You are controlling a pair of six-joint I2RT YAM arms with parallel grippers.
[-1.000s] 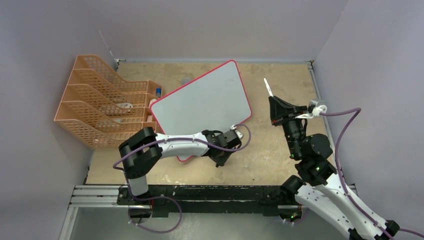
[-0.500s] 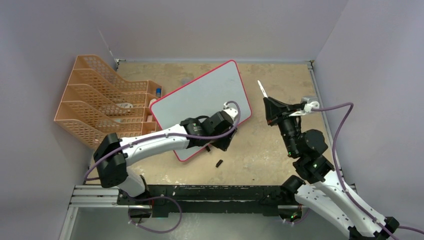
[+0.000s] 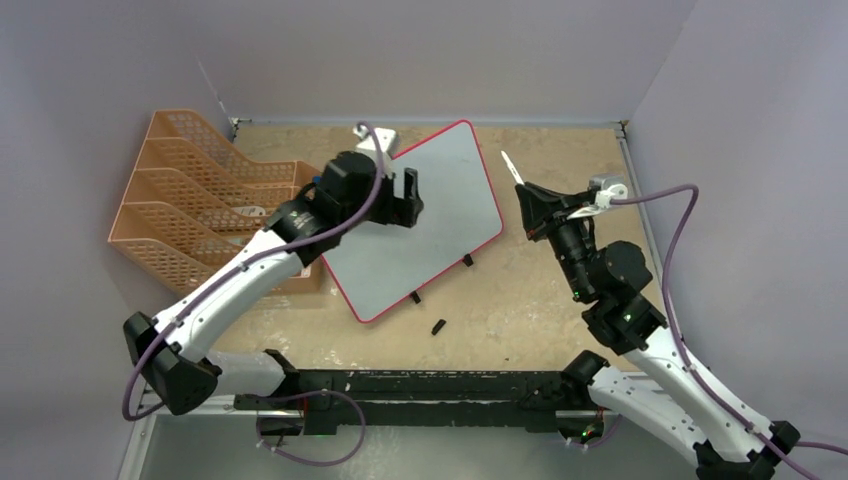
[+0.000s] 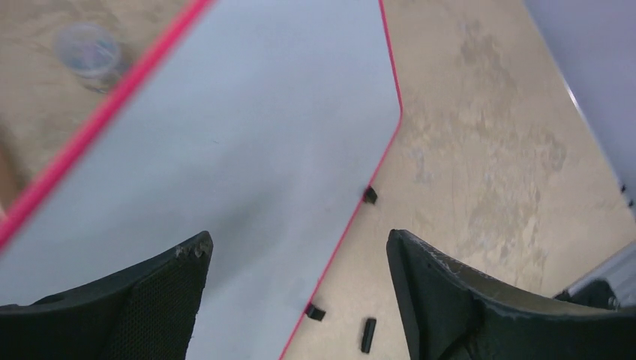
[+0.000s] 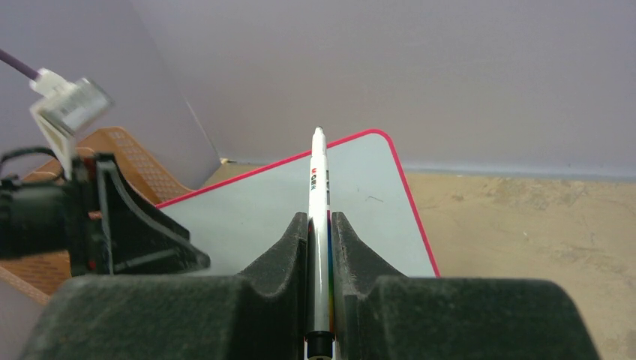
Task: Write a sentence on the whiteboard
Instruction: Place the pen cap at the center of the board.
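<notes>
Left gripper swung over the whiteboard, jaws apart.
Right gripper clamps the marker; whiteboard lies to its left.

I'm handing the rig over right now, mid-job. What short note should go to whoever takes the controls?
Left gripper: open and empty, over the far-left part of the whiteboard.
Right gripper: shut on the white marker, held in the air to the right of the board with its far end pointing toward it.
The whiteboard is on the table, with the orange file rack to its left. A small black piece, possibly a cap, lies on the table off the board's near edge.
Done: marker in hand.
Left: the whole sentence; no writing shows on the board.
</notes>
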